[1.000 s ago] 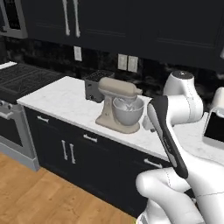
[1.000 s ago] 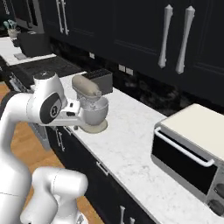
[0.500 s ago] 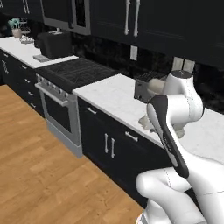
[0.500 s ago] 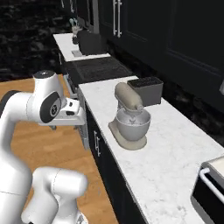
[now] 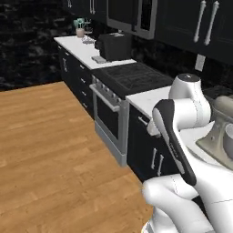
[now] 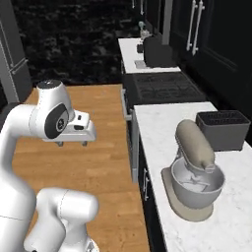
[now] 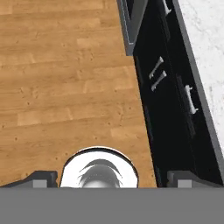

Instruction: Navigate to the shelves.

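Note:
The long light-brown wooden planks are the floor. My gripper points down at the wooden floor, its two dark fingertips far apart with nothing between them: it is open. In the right base view the gripper hangs from the white hand, held close in front of the arm, over the floor and left of the counter.
Dark cabinets carry a white marble countertop with a beige stand mixer and a dark toaster. Beyond them are a black stove and a black appliance on the far counter. Wooden floor stretches to the left.
The whole picture has swung as the base turned: the mixer slid to the right edge, and the stove, far counter and open floor came into view. The arm keeps its pose.

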